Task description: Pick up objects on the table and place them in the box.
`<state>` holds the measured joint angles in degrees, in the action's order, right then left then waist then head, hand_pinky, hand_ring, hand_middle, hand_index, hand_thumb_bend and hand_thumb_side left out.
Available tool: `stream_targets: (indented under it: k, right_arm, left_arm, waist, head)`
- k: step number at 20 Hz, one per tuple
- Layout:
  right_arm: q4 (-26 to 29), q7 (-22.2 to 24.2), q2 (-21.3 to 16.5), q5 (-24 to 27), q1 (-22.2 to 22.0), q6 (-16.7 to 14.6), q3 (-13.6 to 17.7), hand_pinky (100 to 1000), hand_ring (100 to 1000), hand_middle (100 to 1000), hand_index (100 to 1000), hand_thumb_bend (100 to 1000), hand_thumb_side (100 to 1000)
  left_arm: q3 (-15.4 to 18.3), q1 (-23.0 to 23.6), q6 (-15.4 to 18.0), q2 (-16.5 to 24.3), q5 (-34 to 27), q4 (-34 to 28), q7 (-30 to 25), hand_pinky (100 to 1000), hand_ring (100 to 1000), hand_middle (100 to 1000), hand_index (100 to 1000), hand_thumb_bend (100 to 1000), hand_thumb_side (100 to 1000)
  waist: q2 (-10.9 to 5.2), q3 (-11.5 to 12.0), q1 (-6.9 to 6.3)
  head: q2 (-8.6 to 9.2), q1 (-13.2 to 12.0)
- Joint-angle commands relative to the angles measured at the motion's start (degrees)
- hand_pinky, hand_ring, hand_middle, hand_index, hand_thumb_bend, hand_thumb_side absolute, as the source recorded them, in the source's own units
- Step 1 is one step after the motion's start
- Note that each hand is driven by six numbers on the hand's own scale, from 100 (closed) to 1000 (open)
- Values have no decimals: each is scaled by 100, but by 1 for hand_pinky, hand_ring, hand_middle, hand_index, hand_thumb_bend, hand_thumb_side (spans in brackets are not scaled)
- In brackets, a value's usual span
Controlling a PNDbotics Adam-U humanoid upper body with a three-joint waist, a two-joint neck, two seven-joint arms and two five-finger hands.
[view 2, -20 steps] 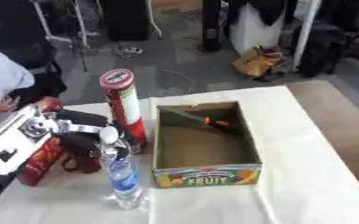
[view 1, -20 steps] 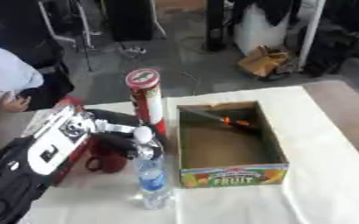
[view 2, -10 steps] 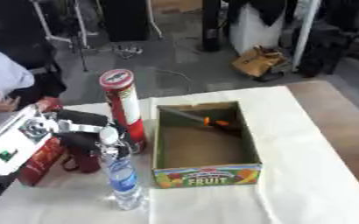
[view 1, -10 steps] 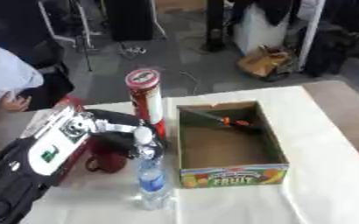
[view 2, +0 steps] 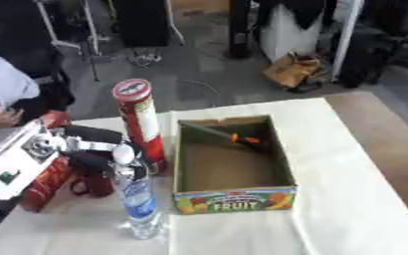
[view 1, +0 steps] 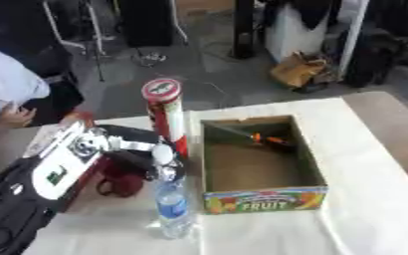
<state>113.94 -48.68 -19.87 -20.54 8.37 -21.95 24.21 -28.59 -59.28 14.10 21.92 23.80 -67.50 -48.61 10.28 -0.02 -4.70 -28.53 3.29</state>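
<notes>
My left hand (view 1: 134,152): curled around the water bottle's neck, near the table's (view 1: 364,169) left edge.
Water bottle (view 1: 172,204): upright, front-left, just beside box.
Box (view 1: 259,172): table centre, orange item (view 1: 268,139) inside.
Red mug (view 1: 120,179): left edge.

box (view 1: 264,199) front panel: "FRUIT" | bottle (view 2: 140,199) label: unreadable | can (view 1: 166,114) lid: logo unreadable

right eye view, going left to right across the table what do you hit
red box at the left edge → left hand → water bottle → tall red can → fruit box → bare white tablecloth
</notes>
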Motion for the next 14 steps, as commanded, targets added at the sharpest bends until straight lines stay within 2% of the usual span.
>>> stream_targets:
  k: [1, 7, 14]
  right_arm:
    - [65, -329, -111, 46, 57, -357, 16, 746, 839, 699, 740, 100, 1000]
    - [65, -329, -122, 63, 65, -372, 8, 747, 839, 699, 740, 100, 1000]
    - [65, -329, -130, 80, 74, -384, 6, 747, 838, 700, 739, 100, 1000]
  left_arm:
    - [-22, 14, 352, 61, 37, 45, -335, 425, 583, 687, 821, 100, 1000]
    - [5, 10, 380, 40, 101, 60, -335, 366, 534, 638, 785, 100, 1000]
    - [25, 29, 403, 32, 166, 79, -335, 338, 514, 623, 772, 100, 1000]
  waist:
    - [-48, -3, 51]
    - [-56, 0, 63]
    - [-59, -1, 69]
  head:
    - [33, 28]
    - [40, 42]
    - [48, 44]
